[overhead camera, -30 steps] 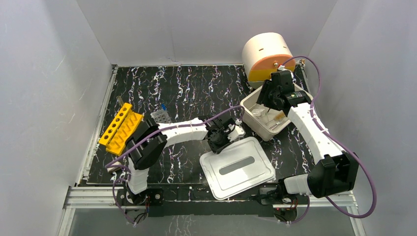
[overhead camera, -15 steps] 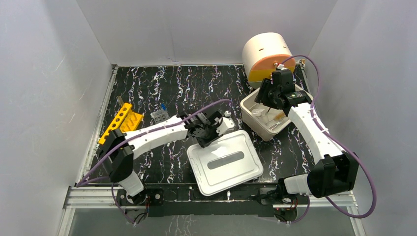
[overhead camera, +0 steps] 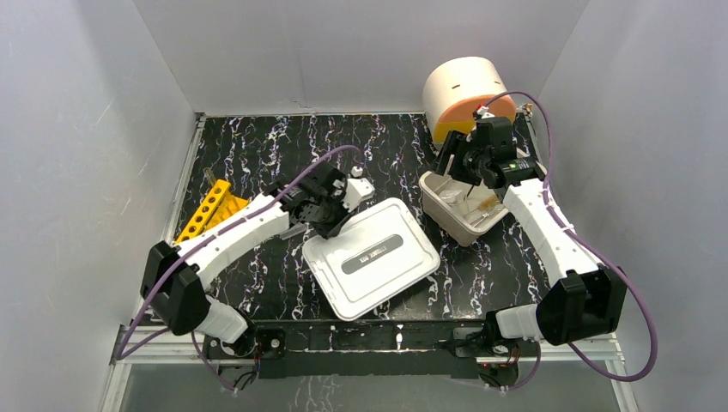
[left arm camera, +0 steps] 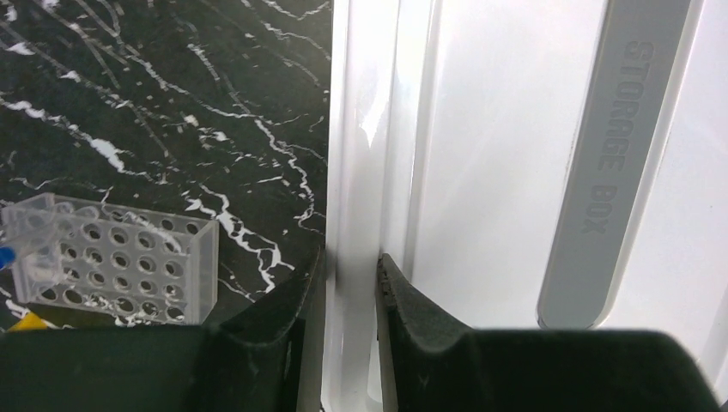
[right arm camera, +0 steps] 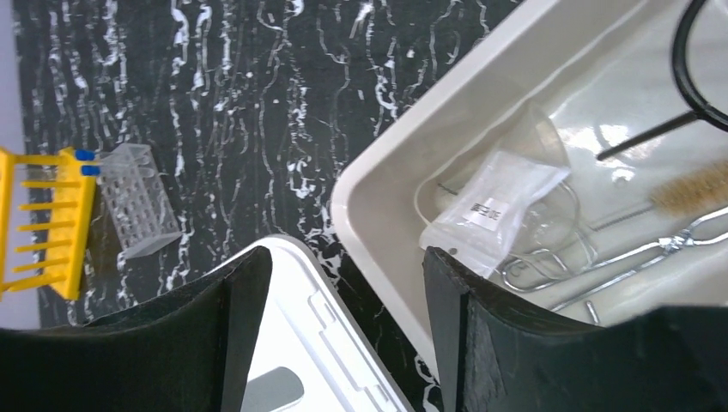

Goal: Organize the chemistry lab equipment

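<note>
My left gripper [overhead camera: 337,221] is shut on the rim of the white storage-box lid [overhead camera: 371,257], which is at the table's middle. In the left wrist view the fingers [left arm camera: 403,300] clamp the lid's edge [left arm camera: 352,172]. My right gripper [overhead camera: 455,167] is open and empty above the left end of the open white box [overhead camera: 438,210]. The box [right arm camera: 378,172] holds metal tongs [right arm camera: 601,257], a black wire loop [right arm camera: 695,69], a brush [right arm camera: 695,189], a clear funnel [right arm camera: 541,137] and a small plastic bag [right arm camera: 489,210]. A clear grey tube rack [left arm camera: 107,270] stands left of the lid.
A yellow rack [overhead camera: 210,210] lies at the left by the clear rack [right arm camera: 137,202] with blue-capped tubes. A round white and orange container [overhead camera: 468,99] stands at the back right behind the box. White walls enclose the table.
My left gripper has dragged the lid left and toward the back, away from the near edge, turning it. My right gripper has shifted slightly left over the box.
</note>
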Controlling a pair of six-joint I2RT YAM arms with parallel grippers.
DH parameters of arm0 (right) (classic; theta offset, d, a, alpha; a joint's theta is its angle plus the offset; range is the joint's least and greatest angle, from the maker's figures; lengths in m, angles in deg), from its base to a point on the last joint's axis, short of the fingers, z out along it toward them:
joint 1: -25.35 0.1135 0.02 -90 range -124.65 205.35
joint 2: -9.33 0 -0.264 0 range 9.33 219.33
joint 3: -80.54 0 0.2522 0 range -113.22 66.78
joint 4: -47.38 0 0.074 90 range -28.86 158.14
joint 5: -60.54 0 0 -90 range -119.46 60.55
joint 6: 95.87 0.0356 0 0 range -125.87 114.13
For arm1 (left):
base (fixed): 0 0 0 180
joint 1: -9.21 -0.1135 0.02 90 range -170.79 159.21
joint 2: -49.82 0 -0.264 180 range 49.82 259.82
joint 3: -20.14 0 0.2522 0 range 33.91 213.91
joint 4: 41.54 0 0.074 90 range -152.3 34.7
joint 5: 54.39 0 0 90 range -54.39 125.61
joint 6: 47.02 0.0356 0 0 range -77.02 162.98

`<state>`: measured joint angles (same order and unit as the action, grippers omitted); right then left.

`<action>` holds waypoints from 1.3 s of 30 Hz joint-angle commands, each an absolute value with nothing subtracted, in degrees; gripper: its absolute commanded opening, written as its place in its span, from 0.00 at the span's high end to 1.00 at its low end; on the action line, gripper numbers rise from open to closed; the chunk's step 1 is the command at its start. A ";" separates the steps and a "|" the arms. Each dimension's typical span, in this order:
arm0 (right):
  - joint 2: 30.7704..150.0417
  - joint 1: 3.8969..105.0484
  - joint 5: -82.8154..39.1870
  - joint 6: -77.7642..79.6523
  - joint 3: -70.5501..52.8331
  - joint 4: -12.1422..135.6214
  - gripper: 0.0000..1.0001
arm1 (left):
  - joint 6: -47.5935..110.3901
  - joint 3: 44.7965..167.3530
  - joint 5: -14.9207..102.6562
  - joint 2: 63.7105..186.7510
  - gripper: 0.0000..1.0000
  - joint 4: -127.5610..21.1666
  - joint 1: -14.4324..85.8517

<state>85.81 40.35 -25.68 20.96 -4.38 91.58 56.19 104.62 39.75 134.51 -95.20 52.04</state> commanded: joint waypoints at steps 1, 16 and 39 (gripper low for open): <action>85.94 40.20 -19.70 22.84 -7.36 86.53 0.25 | 55.96 103.52 41.23 128.70 1.00 -94.41 47.98; 87.05 40.20 -12.41 32.66 -7.21 82.44 0.17 | 40.01 106.42 41.47 127.15 1.00 -84.54 37.69; 89.18 40.20 0.84 44.04 -1.05 71.35 0.19 | 24.33 114.78 53.89 135.78 1.00 -78.29 32.78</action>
<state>88.57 40.35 -4.22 40.78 -1.91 78.33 27.58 112.47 47.79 135.71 -81.82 32.89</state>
